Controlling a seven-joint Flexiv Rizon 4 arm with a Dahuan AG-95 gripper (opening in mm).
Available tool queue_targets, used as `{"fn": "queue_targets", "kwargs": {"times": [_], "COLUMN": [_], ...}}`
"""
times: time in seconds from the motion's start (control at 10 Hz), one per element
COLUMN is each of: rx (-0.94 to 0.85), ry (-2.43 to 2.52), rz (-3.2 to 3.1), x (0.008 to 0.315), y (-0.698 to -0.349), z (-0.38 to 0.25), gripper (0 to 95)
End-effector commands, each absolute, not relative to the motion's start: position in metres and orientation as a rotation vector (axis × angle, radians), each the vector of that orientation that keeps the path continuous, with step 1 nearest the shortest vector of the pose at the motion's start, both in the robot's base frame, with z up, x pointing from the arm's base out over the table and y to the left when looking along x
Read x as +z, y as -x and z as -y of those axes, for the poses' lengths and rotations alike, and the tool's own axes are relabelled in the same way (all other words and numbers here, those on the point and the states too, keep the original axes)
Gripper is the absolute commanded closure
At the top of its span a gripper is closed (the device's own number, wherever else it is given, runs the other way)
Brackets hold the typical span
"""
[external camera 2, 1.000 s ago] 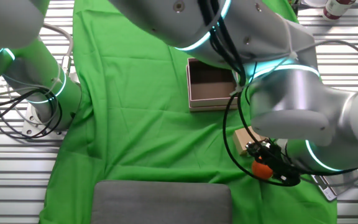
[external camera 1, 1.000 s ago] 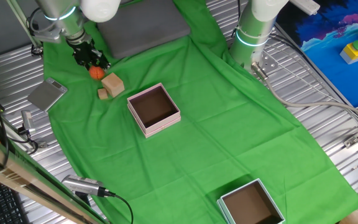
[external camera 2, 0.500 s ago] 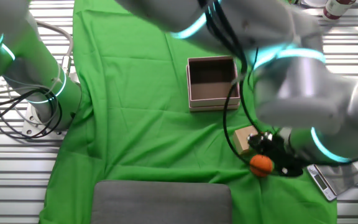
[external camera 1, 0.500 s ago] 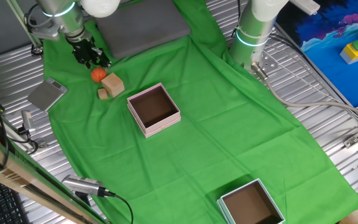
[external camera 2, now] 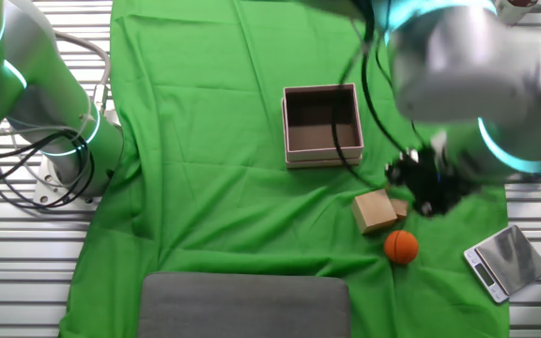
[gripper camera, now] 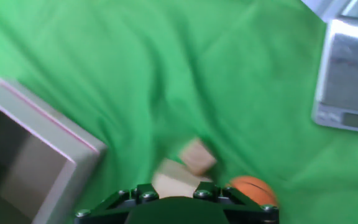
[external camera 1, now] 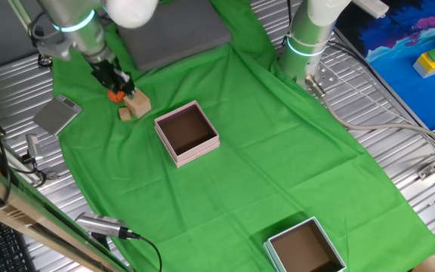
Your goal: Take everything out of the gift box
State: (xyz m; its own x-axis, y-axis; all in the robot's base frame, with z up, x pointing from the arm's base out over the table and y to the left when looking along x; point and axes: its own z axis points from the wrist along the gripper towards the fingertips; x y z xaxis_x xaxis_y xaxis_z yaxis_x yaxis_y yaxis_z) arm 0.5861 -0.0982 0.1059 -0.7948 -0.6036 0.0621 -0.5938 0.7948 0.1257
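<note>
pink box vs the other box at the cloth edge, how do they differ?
Walls: the pink box has pale pink sides; the other box has teal-grey ones.
Place: the pink box sits mid-cloth, close to the wooden cube and orange ball; the other box sits at the cloth's near edge, cut off by the frame.
Shared: both are square, open-topped, brown inside, and no contents show in either.

Slatted metal table [external camera 1: 399, 162], green cloth [external camera 1: 278, 151] over it, small scale [external camera 2: 502, 261] beside

The gripper [external camera 2: 427, 185] has moved up and away from the orange ball [external camera 2: 401, 246], nearer the gift box [external camera 2: 321, 126].
</note>
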Motion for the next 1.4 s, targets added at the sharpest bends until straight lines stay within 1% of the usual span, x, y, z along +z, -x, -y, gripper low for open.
{"fn": "queue_targets", "kwargs": {"times": [0.1,0.4,0.7,1.4], "rx": [-0.117,-0.111,-0.077,-0.078], "ry": [-0.857,-0.854,-0.848,-0.782], "rz": [2.913,2.906,2.900,2.935], "x": [0.104,0.099,0.088,0.088], "y": [-0.583,-0.582,-0.565,-0.565], "z": [0.059,0.046,0.044,0.044], "gripper": [95.0,95.0,95.0,95.0]}}
